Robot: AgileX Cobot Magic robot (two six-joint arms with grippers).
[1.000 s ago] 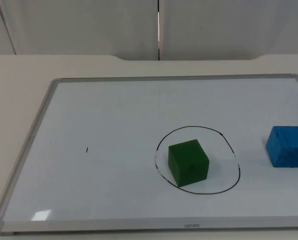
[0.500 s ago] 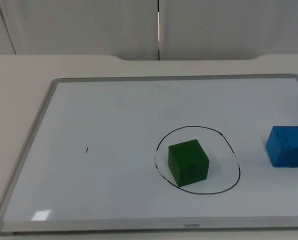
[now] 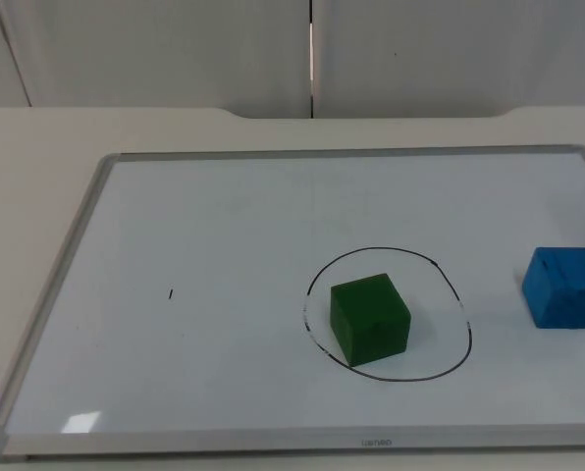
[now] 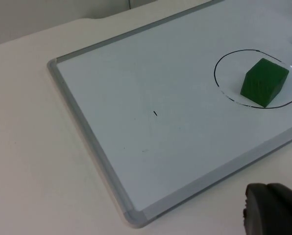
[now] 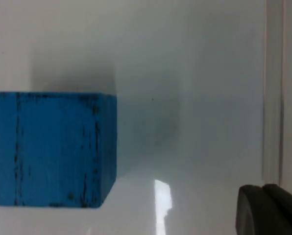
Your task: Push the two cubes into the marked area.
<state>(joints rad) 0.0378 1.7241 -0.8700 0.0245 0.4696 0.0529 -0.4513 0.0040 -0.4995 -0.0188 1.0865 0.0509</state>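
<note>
A green cube (image 3: 369,320) stands inside the black drawn circle (image 3: 381,251) on the whiteboard (image 3: 224,216). To the right, outside the circle and near the board's right edge, sits a blue cube (image 3: 565,287). My left gripper (image 4: 276,208) waits over the bare table off the board's front edge, well away from the green cube (image 4: 263,82) and the circle (image 4: 215,74). Low over the board, my right gripper (image 5: 268,210) hangs close beside the blue cube (image 5: 53,149), apart from it.
The whiteboard has a raised grey frame (image 3: 67,255) all round; its right-hand strip (image 5: 274,88) runs just past the blue cube. A short black pen mark (image 3: 171,293) sits on the board's left half. A grey partition wall (image 3: 175,49) closes the table at the back.
</note>
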